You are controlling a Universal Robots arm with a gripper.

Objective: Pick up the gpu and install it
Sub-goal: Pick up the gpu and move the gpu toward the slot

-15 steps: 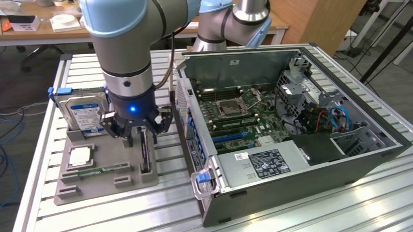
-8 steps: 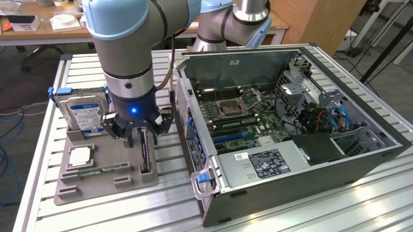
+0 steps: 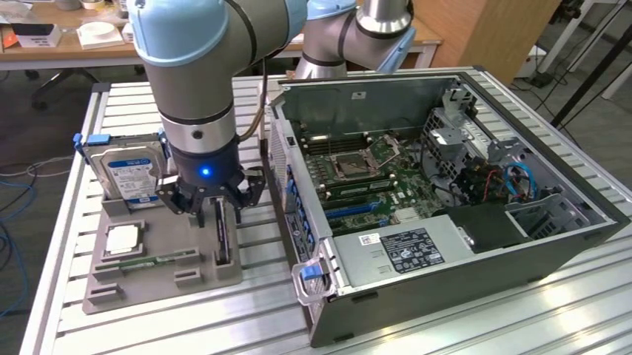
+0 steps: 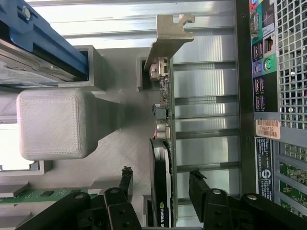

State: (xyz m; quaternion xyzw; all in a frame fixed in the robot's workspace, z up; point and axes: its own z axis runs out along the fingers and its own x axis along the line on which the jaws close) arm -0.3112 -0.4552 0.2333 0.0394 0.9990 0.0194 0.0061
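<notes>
The gpu [image 3: 223, 240] stands on edge in a slot of the grey holder [image 3: 148, 285], a thin dark card with a silver bracket [image 4: 169, 36] at one end. My gripper [image 3: 219, 214] hangs right over it, open. In the wrist view the gpu [image 4: 161, 203] runs between my two black fingertips [image 4: 126, 173], one on each side of the card with a gap to it. The open computer case [image 3: 593, 214] lies beside the holder, at the exterior view's right, with its motherboard [image 3: 375, 185] facing up.
A hard drive [image 3: 129, 174] with a blue-white label stands at the holder's far end, close to my arm. A memory stick [image 3: 148, 260] and a processor [image 3: 120, 238] lie on the holder. A grey block [image 4: 53, 122] rises beside the card. The case wall [image 3: 286, 185] is near.
</notes>
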